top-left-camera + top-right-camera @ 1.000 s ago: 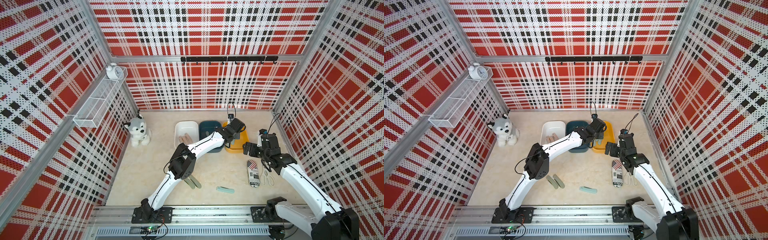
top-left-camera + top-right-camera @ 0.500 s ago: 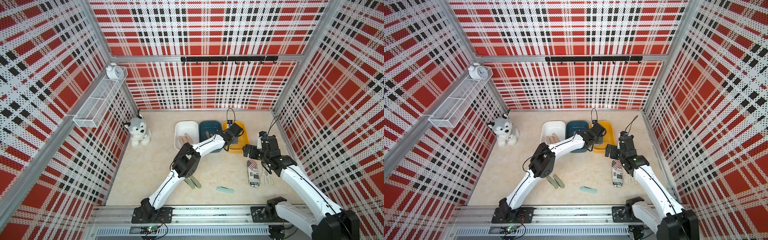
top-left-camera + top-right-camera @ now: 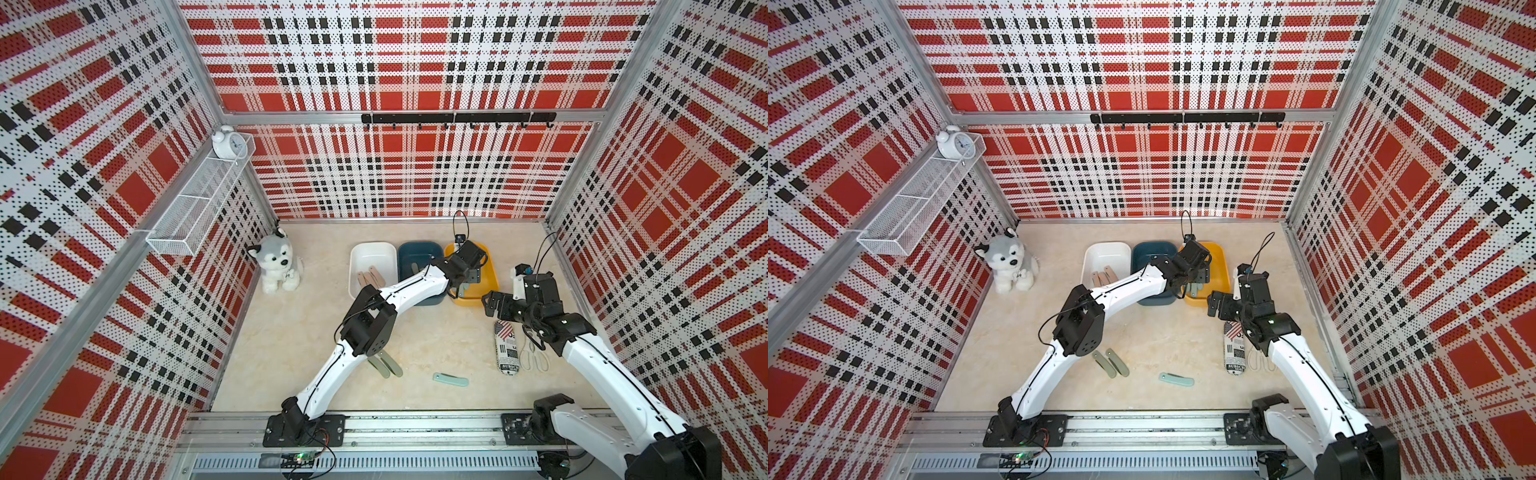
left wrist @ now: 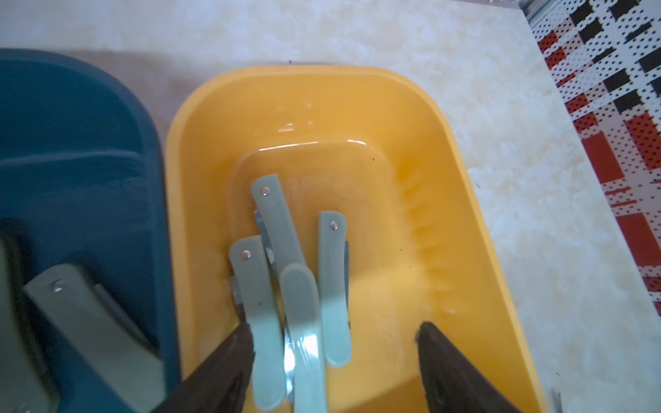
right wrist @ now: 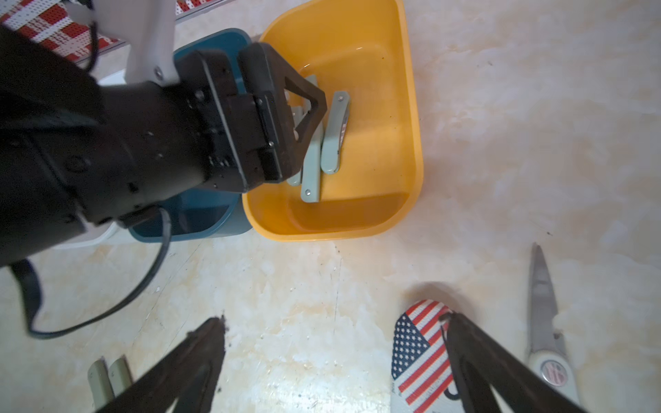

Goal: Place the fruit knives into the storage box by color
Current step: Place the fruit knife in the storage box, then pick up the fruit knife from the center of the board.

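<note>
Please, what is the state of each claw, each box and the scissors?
left claw: open, empty, above the yellow box
right claw: open, empty
yellow box: holds four teal knives
white box: holds pink knives
blue box: holds grey-green knives
scissors: shut, lying flat

Grey-white husky plush (image 3: 277, 266) sits near the left wall, toward the back of the beige tabletop (image 3: 316, 332). White alarm clock (image 3: 227, 143) stands at the far end of a white wire basket (image 3: 199, 203) on the left wall. Black hook rail (image 3: 457, 118) on the back wall. Flag-printed pouch (image 3: 507, 353) lies flat, metal scissors (image 5: 543, 304) just beside it.
</note>
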